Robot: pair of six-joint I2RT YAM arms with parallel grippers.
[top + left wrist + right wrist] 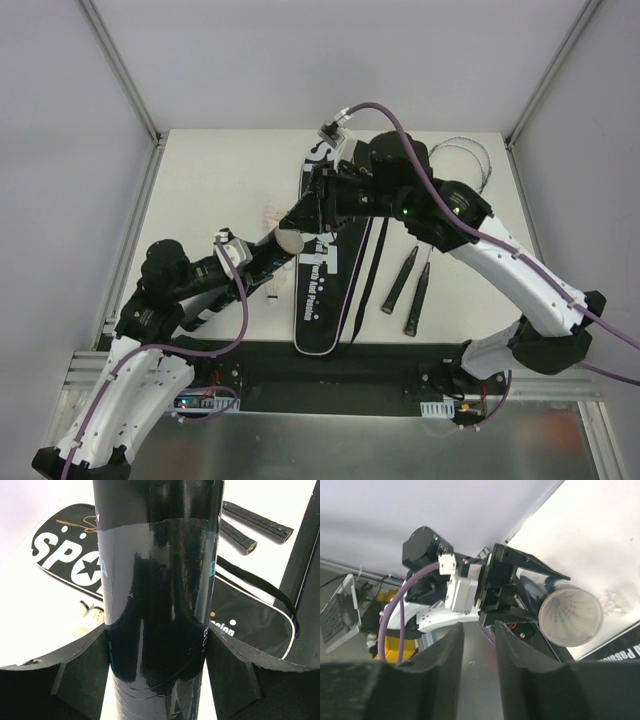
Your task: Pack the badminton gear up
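Listing the holdings as we find them.

Item, left gripper (pixel 157 650): jaws spread wide and clamped across the barrel of the long black tube (pixel 157 580), one finger on each flank. We place the tube raised off the worktop (pixel 210 190), above the left margin of the black bag lettered SPORT (pixel 320 300), about midway between the far and near edges.

Item, tube mouth (pixel 570 616): a pale round end with fine lines radiating from its centre. We cannot tell whether that is a cap or feathers inside.

Item, right gripper (pixel 477 630): fingers parted by a narrow slot, with nothing visible between them.

Item, bag: flat, lying lengthwise down the middle of the worktop from the far edge to the near edge.

Item, rackets (pixel 400 282): black-ended handles side by side to the right of the bag, toward the near edge. Their thin hoops lie toward the far right corner.

Item, shuttlecocks (pixel 87 611): small, white, loose on the worktop just beside the bag's left margin.

Governing relation: the tube's long axis tilts upward, its mouth turned toward the right gripper, which sits close in front and a little off that line. The right arm is therefore nearer the mouth. The left arm is nearer the loose shuttlecocks but is occupied. We judge that anything loaded next must enter end-on along that axis, and that the right arm would have to reach across the bag to fetch it.
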